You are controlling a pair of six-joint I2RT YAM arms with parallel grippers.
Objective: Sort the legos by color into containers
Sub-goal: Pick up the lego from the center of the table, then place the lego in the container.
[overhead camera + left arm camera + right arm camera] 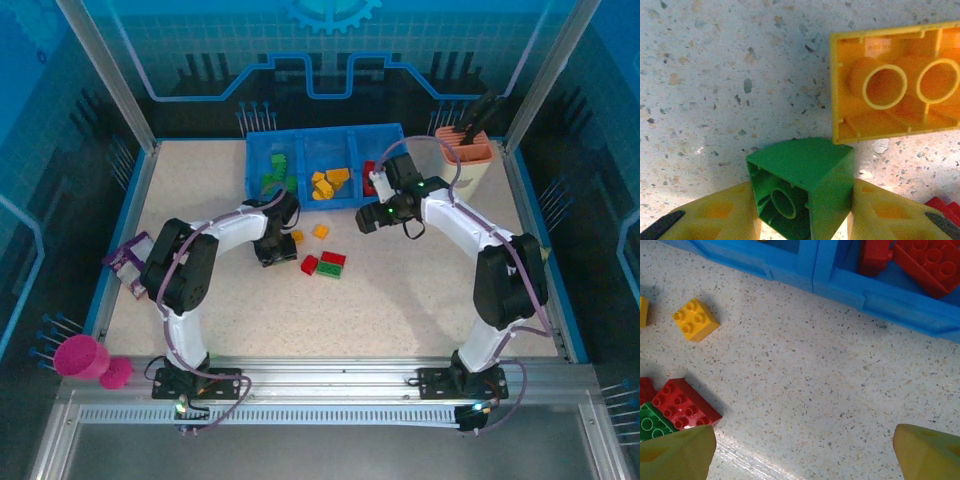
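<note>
**Left tool (pixel 802 222) grips a green brick (pixel 802 185)**

Both fingers of the left tool press on the sides of the green brick, which is tilted with its hollow underside showing. It is just beside an upturned yellow brick (pixel 897 85) on the bench (pixel 715 75). The right tool (pixel 802 452) stands wide open and holds nothing, above the bench near the blue tray (pixel 840 282). Red bricks (pixel 920 265) lie in the tray's right compartment. Loose bricks (pixel 685 405) lie on the bench.

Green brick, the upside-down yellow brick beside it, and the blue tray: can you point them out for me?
green brick (pixel 790 192): left wrist view, on its hollow underside.
yellow brick (pixel 911 85): left wrist view, on its underside, between the two tubes.
blue tray (pixel 262 148): top view, on the bare floor of its left compartment.
</note>
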